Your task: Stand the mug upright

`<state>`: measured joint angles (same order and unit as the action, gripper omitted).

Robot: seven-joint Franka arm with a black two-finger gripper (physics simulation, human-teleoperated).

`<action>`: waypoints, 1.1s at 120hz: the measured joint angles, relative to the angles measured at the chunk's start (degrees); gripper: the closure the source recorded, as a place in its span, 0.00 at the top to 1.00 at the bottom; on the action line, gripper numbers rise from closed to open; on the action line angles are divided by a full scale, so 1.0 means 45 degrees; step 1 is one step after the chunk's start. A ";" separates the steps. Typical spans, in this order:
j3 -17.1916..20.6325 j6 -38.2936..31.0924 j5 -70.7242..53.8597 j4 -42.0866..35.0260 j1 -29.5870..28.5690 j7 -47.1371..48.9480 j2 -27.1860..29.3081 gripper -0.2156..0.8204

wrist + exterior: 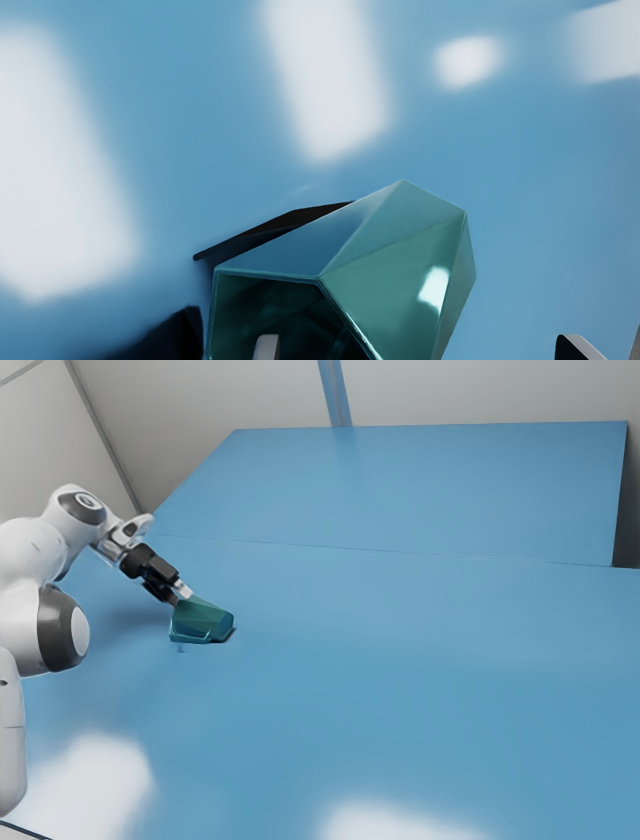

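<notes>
Bench [380, 690] comes nearest the exterior camera and is the biggest item; its glossy blue top runs back to a pale wall [470, 390], which looks too far off to matter. Bench itself is the likely obstacle: hand is low, so tilting it further to turn the mug could drive knuckles into the top.

Arm [45, 550] reaches in from the exterior view's left, hand angled down at the mug.

Mug [202, 620] is at the end of that reach, tipped over, mouth turned toward the jaws [180, 596]. Not upright. Can't tell if its full side bears on the bench. Dark patch [280, 225] next to it reads as shadow; can't make out a handle.

Jaws are open, wide apart, no grip. One fingertip [266, 349] overlaps the mouth in the wrist view, the other is outside, with a gap to the body. Can't confirm contact.

Risks: closing like this probably pinches one wall off-centre, so mug could swivel or roll. Slick slanted facets could slip out mid-turn. Early release would likely drop it back over.
</notes>
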<state>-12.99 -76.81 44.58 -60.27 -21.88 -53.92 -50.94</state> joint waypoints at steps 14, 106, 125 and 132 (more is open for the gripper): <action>0.0045 0.0006 0.0067 -0.0190 -0.0012 -0.0002 0.0125 0.79; 0.0128 -0.0396 0.0224 -0.2367 -0.0024 0.0183 0.1150 0.56; 0.0193 -0.0490 0.0285 -0.2442 -0.0024 0.0206 0.1185 0.45; 0.0261 -0.0548 0.0293 -0.2459 -0.0034 0.0211 0.1186 0.41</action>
<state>-11.81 -79.28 45.90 -71.34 -22.04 -52.97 -45.60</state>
